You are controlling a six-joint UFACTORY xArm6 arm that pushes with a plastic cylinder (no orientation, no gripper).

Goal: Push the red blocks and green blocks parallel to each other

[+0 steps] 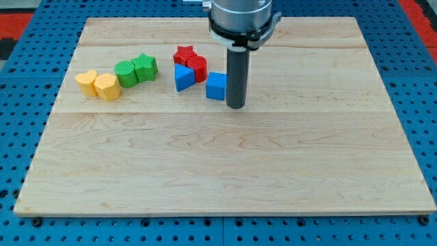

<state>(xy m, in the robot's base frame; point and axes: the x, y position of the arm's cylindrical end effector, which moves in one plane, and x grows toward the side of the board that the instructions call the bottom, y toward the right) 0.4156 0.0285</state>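
Upper middle of the frame: red star block (183, 53) and red cylinder block (198, 66), touching, their pair running diagonally down toward the view's right. Just to the view's left of them, a small gap between: green cylinder block (125, 73) and green star block (145, 67), touching, their pair rising slightly toward the view's right. So, two short rows at differing angles, not yet parallel by the look of it.

Pressed against the reds from below: blue triangular block (183, 78); blue cube (216, 86) just to the view's right of it. Farther to the view's left, near the greens: two yellow blocks (100, 85), touching, shapes hard to name.

My tip (235, 106) down on the desk (218, 178), right beside the blue cube on its right face, apparently touching. Reds up and to the view's left from the tip, with the cube between; greens farther the same way. No pincer on this rod, hence nothing spread or pinching.

Likely need: swinging the red pair's axis to match the greens, without dragging the blues along.
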